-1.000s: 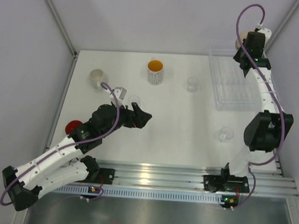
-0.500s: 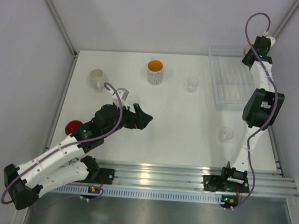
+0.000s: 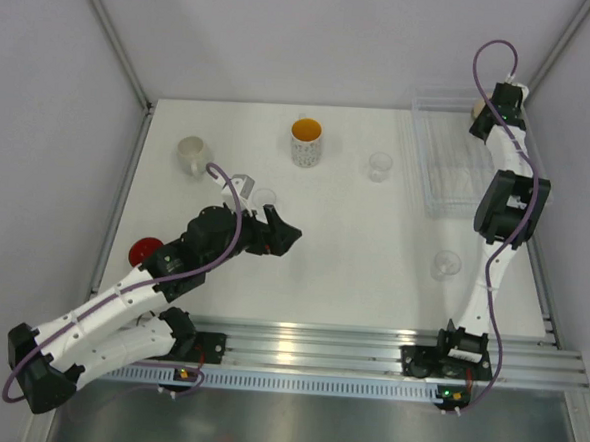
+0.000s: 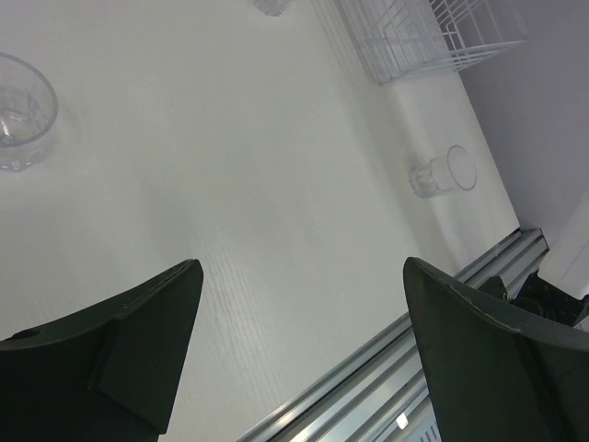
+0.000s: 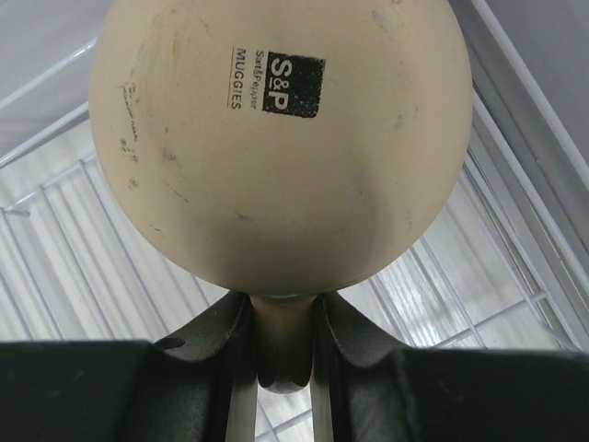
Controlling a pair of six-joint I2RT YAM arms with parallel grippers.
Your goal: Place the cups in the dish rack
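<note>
Right gripper [image 5: 276,345] has its jaws pinched on the handle of the beige mug [image 5: 276,138]. The mug's base faces the wrist camera, so the mouth points away, toward the wire floor of the dish rack [image 5: 83,249]. Its long axis runs straight out from the jaws. My read: the drop is a short push forward and down, then release.

From overhead, the right arm reaches to the far right corner of the rack [image 3: 426,159]. Only a sliver of the mug [image 3: 475,110] shows beside the wrist. It's probably inside the rim, but that view is too small to tell if it touches the wires. The wrist view shows grid behind it but no contact either.

Left gripper [image 4: 299,276] has its jaws spread wide and holds nothing. It hangs over bare table mid-left.

- Nearest to it is a clear tumbler [image 3: 264,196], upright, just beyond its fingers and off to the left in the wrist view [image 4: 23,110].
- The left wrist view shows another tumbler standing upright in front of the rack. Overhead it is only a faint ring [image 3: 445,263].

Not yet loaded, all seen overhead:

- speckled mug [image 3: 306,142]
- white mug [image 3: 191,155]
- red cup [image 3: 145,247]
- a third tumbler [image 3: 379,166]

The left arm is nearer to most of these.
</note>
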